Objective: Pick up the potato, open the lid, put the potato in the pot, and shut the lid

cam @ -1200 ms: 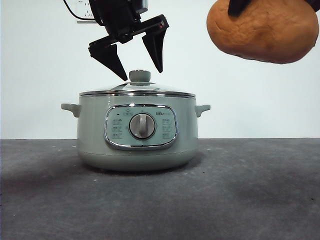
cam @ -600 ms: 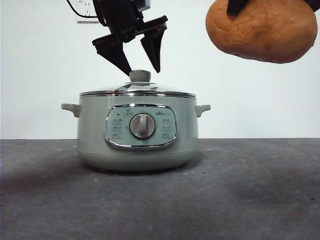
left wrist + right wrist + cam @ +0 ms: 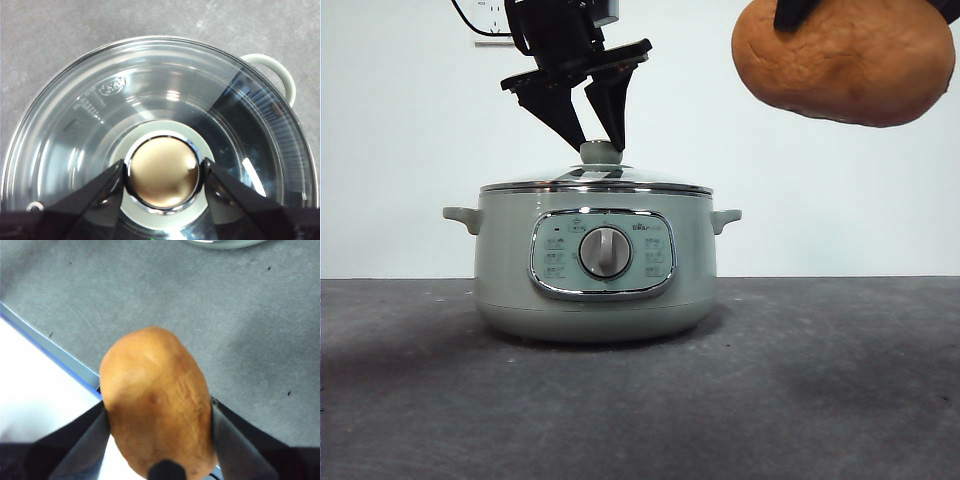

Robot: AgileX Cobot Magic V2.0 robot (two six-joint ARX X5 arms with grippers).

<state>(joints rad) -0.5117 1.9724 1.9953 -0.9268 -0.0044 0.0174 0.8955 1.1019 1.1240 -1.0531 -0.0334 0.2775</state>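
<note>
The lumpy orange-brown potato (image 3: 157, 402) is hanging high above the grey desk (image 3: 820, 380), pinched in the right claw (image 3: 159, 415). The left claw (image 3: 162, 175) is closing on the knob of the domed glass lid (image 3: 90, 130), which is sitting on the squat sage-green pot (image 3: 500, 270).

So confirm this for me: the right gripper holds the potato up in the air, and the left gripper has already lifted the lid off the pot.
Not quite. The lid sits on the pot, as the front view shows; the left gripper only closes around its knob. The right gripper does hold the potato aloft.
</note>
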